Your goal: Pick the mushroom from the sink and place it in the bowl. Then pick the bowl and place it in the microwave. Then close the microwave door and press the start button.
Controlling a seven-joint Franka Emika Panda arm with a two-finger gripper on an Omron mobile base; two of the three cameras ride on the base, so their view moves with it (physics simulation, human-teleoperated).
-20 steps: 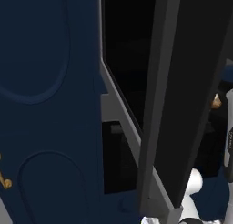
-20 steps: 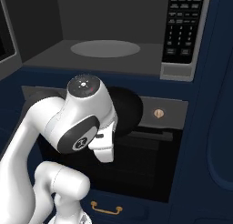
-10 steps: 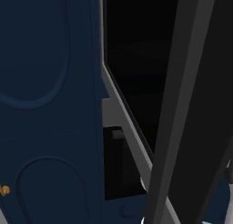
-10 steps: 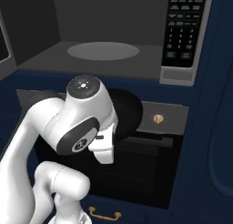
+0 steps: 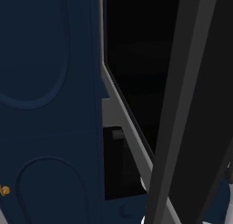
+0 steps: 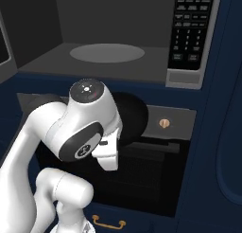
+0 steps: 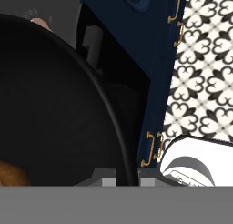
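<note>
So the arm (image 6: pixel 71 132) was folded up in front of the open microwave (image 6: pixel 113 38), elbow right in the camera's face in the right base view. Behind that elbow you could just catch the black bowl (image 6: pixel 134 116), hanging below the microwave floor and in front of the oven's grey panel with the brass knob (image 6: pixel 164 123). The cavity had its grey turntable disc (image 6: pixel 107 52) sitting bare, and the button panel (image 6: pixel 191 33) was on the right side.

Hand view was way more useful. The bowl (image 7: pixel 54 109) took up most of the left side, and its rim ran right down into the gripper (image 7: pixel 123 175), whose two tips were pinched nearly shut on that rim, one each side. So it had the bowl by the edge. Down in the bottom left corner, inside the bowl, there was a tan-brown lump, the mushroom (image 7: pixel 11 173). Past the rim you could see navy cabinets (image 7: pixel 154 59) with little brass handles and a black-and-white patterned floor (image 7: pixel 205 73).

Left base view was mostly the microwave door (image 5: pixel 191 104) swung open, edge-on and slanting across the right half, with a navy cabinet panel (image 5: pixel 45 104) on the left and the door's dark glass in between.
</note>
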